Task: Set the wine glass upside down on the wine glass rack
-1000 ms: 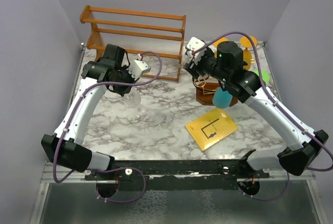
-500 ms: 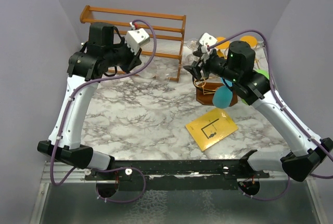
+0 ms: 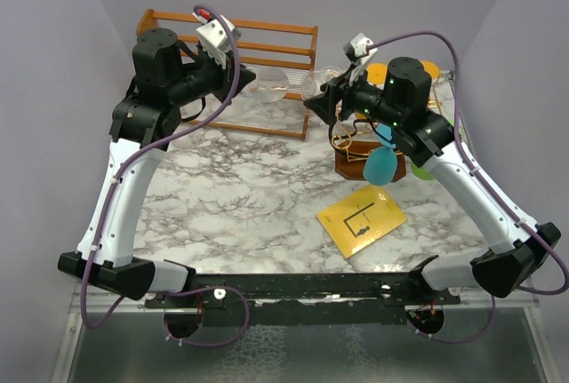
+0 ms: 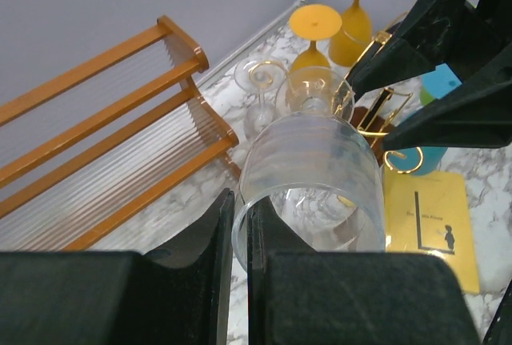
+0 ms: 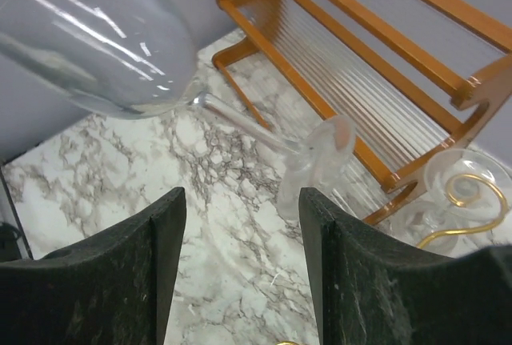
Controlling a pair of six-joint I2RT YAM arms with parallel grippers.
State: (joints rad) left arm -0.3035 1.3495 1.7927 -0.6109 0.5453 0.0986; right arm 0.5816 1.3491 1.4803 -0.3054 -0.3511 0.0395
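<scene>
A clear wine glass (image 3: 272, 89) hangs sideways in the air in front of the wooden shelf. My left gripper (image 4: 238, 229) is shut on its rim, one finger inside the bowl (image 4: 314, 170) and one outside. The glass's foot (image 5: 322, 153) points at my right gripper (image 5: 240, 269), which is open, and the foot sits just beyond its fingertips, nearer the right finger (image 5: 336, 273). The wine glass rack (image 3: 352, 141), gold wire on a dark base, stands below my right gripper. A gold hook of the rack (image 5: 472, 199) shows in the right wrist view.
The orange-brown slatted shelf (image 3: 258, 54) stands at the back. A second clear glass (image 4: 262, 81) stands by the rack, two orange glasses (image 4: 314, 26) behind it. A teal glass (image 3: 381, 166) is at the rack's base. A yellow card (image 3: 362, 219) lies on the marble.
My left arm has risen and swung right, carrying the wine glass from low over the table to lie sideways in the air. My right gripper has turned toward the glass's foot.
</scene>
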